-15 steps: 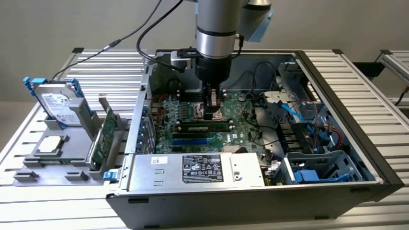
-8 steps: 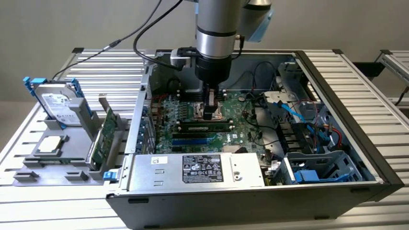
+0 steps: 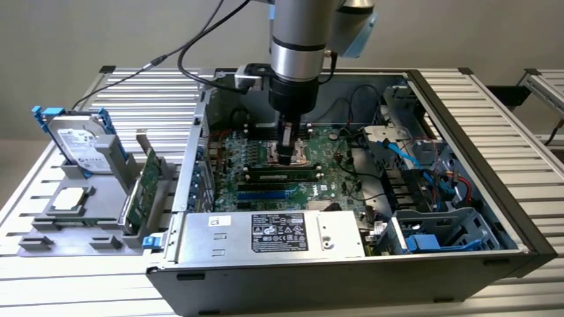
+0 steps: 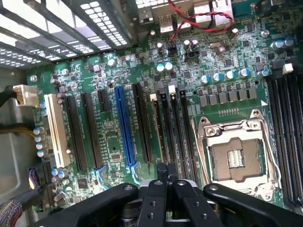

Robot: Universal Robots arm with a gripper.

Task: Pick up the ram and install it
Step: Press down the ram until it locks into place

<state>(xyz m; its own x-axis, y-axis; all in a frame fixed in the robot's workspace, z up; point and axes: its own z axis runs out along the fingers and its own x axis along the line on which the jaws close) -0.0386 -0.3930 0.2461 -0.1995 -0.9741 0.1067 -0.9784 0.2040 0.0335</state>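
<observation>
Green ram (image 3: pixel 282 176) upright in motherboard slot.

My end effector (image 4: pixel 168 177) is cut off by the wrist picture's edge. My arm (image 3: pixel 300 39) hides part of the motherboard (image 3: pixel 326 175) behind it.

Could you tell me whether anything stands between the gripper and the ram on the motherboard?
Nothing visible does. The shut gripper hangs over the motherboard by the CPU socket. The ram stands in a memory slot right beside it, with no cable or card between them.
</observation>
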